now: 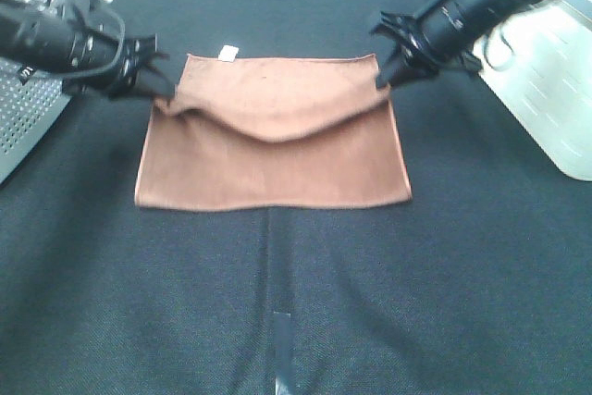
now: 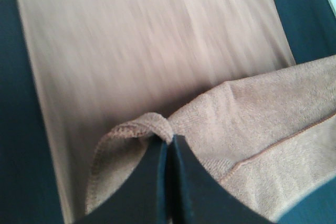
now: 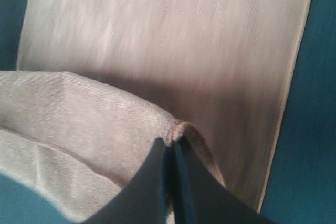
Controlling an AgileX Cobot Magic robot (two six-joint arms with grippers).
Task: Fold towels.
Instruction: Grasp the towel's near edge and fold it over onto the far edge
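The left fingers (image 2: 168,148) and right fingers (image 3: 169,148) are clamping shut on corners of the towel (image 1: 277,164), cloth sagging between them onto the table (image 1: 416,275). Such shallow bites are risking one corner slipping, skewing the fold.

The towel (image 1: 277,150) is plain reddish-brown with a thin, darker hem line and a small white tag (image 1: 228,53) on the side toward the table's far edge. The table (image 1: 444,275) is dark charcoal with a fine woven speckle, and a pale grey strip (image 1: 281,339) lies at its near edge. The left pincer (image 1: 169,92) and right pincer (image 1: 381,83) are black. A grey panel (image 1: 28,117) dotted with holes is at the left edge, a white box (image 1: 546,80) at the right.
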